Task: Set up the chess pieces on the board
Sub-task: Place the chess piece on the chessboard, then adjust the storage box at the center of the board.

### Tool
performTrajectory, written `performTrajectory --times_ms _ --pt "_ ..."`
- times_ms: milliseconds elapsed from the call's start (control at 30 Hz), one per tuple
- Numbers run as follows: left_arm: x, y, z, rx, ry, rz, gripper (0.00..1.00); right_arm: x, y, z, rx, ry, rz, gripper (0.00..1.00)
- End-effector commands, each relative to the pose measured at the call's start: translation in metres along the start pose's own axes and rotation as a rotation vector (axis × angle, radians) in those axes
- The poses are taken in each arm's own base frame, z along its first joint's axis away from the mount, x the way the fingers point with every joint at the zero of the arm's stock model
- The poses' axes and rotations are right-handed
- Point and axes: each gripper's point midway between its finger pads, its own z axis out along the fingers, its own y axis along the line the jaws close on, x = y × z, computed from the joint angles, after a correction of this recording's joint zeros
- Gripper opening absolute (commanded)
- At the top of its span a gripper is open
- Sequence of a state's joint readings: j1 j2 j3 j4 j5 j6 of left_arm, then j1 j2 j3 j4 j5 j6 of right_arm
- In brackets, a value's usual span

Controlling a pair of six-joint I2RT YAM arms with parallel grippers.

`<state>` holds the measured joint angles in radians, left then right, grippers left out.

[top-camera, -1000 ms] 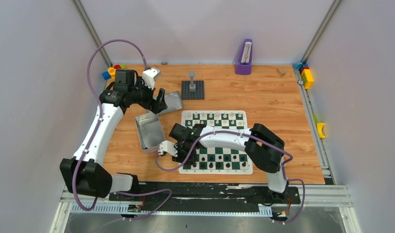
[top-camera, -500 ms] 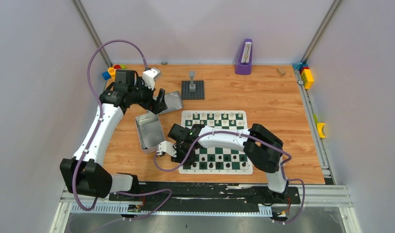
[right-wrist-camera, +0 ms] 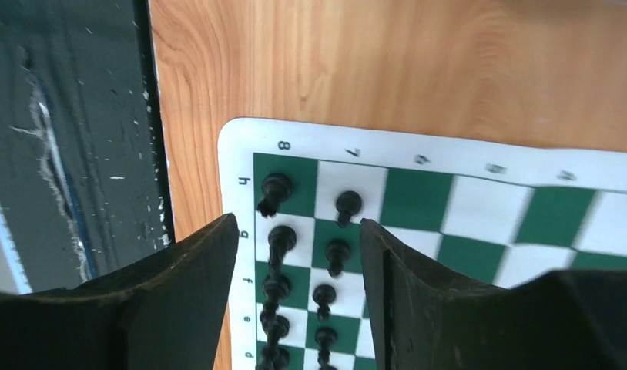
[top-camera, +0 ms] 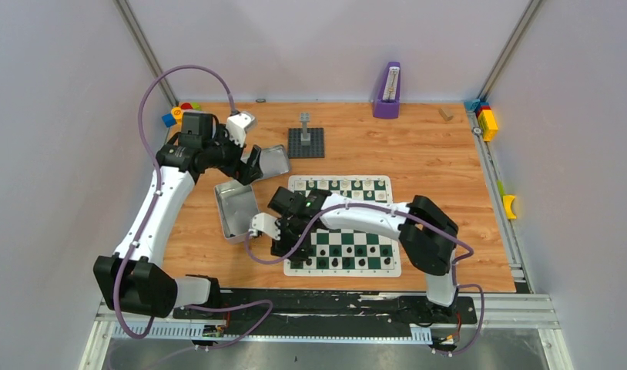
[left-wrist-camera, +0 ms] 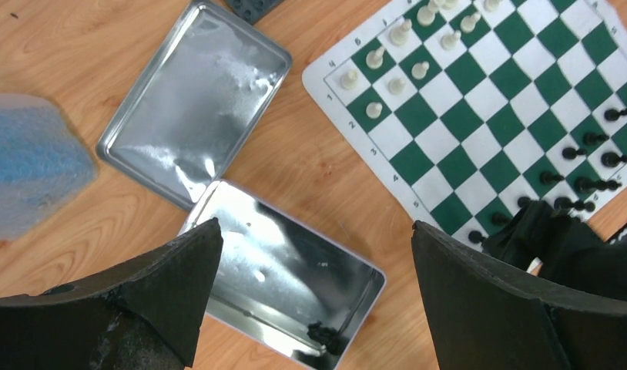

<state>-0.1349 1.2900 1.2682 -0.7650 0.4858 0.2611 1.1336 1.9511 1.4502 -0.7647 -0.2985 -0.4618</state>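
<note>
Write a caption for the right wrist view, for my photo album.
Open right gripper above a corner of the board, where black pieces stand in two rows.

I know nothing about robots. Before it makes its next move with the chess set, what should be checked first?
1. Right gripper empty: ok, jaws apart, nothing clamped.
2. Left gripper open: ok, jaws wide above the tin.
3. Tin emptied: not ok, a black piece lies in its corner.
4. Black pieces at the corner of the board upright: ok, where visible.
5. White pieces all placed: cannot tell, their rows are partly out of view.
</note>
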Motion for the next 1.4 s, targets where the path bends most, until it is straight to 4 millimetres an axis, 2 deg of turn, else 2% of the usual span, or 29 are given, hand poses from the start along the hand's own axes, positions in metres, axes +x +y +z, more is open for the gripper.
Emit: performTrajectory --times_ms 0,67,200,267,367,500,533,600,667,767,833,1067,1367 --pt "0.019 -0.002 -0.016 -0.003 0.078 0.112 1.00 -0.054 -0.024 -0.091 0.098 -0.242 0.012 0.61" --pt "0.036 -0.002 -0.017 0.010 0.140 0.146 1.00 -0.058 -0.032 -0.120 0.097 -0.313 0.046 0.62" --pt "0.073 0.005 -0.017 -0.011 0.263 0.184 1.00 -0.049 -0.057 -0.169 0.111 -0.434 0.137 0.62" --pt "0.087 0.014 -0.017 -0.053 0.310 0.195 1.00 -0.037 -0.069 -0.184 0.124 -0.467 0.181 0.62" --pt "0.103 0.030 -0.017 -0.139 0.371 0.191 1.00 -0.014 -0.085 -0.193 0.142 -0.482 0.256 0.60" --pt "0.113 0.056 -0.024 -0.294 0.455 0.153 1.00 0.019 -0.096 -0.192 0.157 -0.487 0.341 0.59" --pt "0.120 0.066 -0.030 -0.359 0.506 0.135 1.00 0.027 -0.099 -0.191 0.164 -0.488 0.359 0.59" --pt "0.133 0.073 -0.034 -0.412 0.576 0.111 0.99 0.041 -0.103 -0.188 0.173 -0.489 0.386 0.58" --pt "0.148 0.073 -0.031 -0.411 0.640 0.078 0.98 0.052 -0.106 -0.186 0.172 -0.490 0.413 0.58" --pt "0.170 0.070 -0.016 -0.368 0.708 0.029 0.94 0.064 -0.109 -0.183 0.163 -0.495 0.443 0.57" --pt "0.180 0.071 -0.007 -0.357 0.740 0.009 0.93 0.071 -0.110 -0.179 0.154 -0.493 0.461 0.56" --pt "0.198 0.071 0.018 -0.307 0.779 -0.045 0.91 0.083 -0.103 -0.167 0.139 -0.492 0.478 0.53" --pt "0.204 0.066 0.032 -0.230 0.754 -0.071 0.63 0.090 -0.102 -0.167 0.155 -0.500 0.489 0.52"
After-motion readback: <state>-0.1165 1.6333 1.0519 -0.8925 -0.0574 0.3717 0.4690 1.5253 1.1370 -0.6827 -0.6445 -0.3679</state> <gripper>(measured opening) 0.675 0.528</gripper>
